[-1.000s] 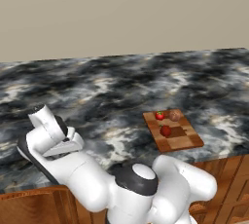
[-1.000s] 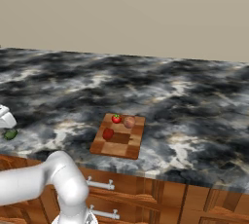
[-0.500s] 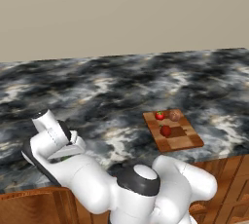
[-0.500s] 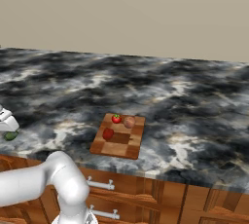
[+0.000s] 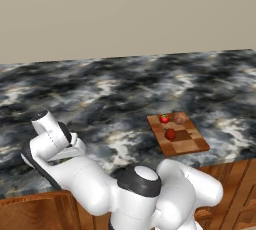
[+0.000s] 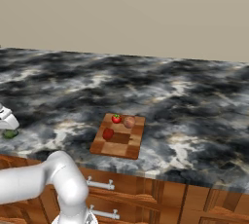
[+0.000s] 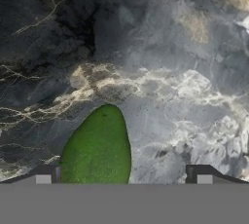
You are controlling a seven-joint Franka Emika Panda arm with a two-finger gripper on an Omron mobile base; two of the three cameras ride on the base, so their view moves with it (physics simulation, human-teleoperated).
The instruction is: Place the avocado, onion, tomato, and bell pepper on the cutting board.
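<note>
The dark green avocado (image 7: 97,147) lies on the marble counter, between the fingertips of my open gripper (image 7: 124,175) and nearer the left fingertip (image 7: 46,174). From the right base view it shows as a green lump, the avocado (image 6: 9,134), at the left edge under my white hand (image 6: 6,119). The checkered cutting board (image 5: 187,145) (image 6: 121,146) lies near the counter's front edge. On it rest the tomato (image 5: 164,119) (image 6: 116,119), the onion (image 5: 180,119) (image 6: 129,121) and the bell pepper (image 5: 170,134) (image 6: 108,133).
The dark marble counter (image 5: 125,89) runs wide to the back wall. Wooden cabinet drawers with metal handles (image 6: 99,185) sit below its front edge. My own arm (image 5: 75,174) bends low over the front left of the counter.
My hand has sunk slightly toward the avocado at the counter's left. The jaws stay wide, and the three items on the board have not moved.
</note>
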